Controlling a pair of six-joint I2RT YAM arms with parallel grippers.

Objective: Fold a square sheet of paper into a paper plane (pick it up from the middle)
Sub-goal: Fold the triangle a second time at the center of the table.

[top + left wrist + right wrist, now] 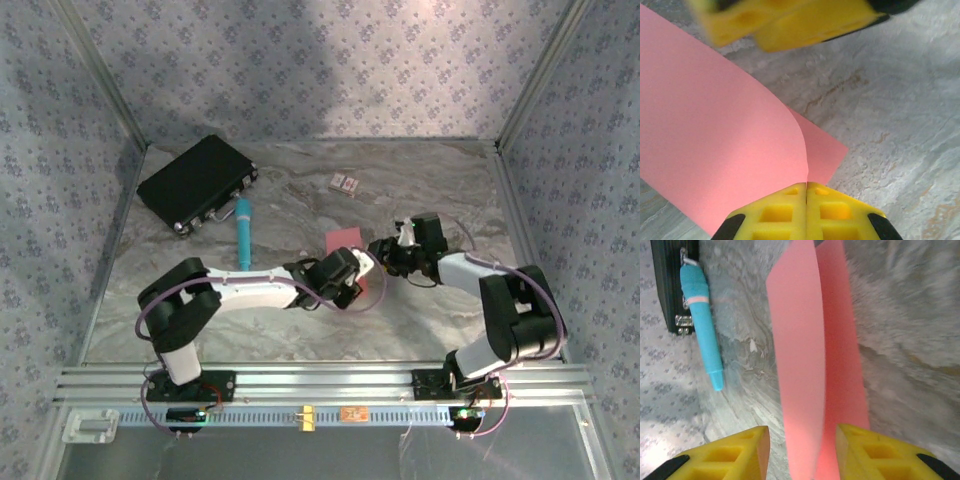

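Left fingers (785, 205) pressing together, pinching edge of sheet (715, 140) right at tips. Sheet curling up and over ahead of them, upper layer arching over lower one. Lower corner sticking out just beyond tips. Right fingers (735, 452) standing spread, sheet running out doubled between them; contact with either finger unclear. Marker (702, 325) lying left of right fingers, well apart from sheet. Case (667, 285) sitting just beside marker's far end.
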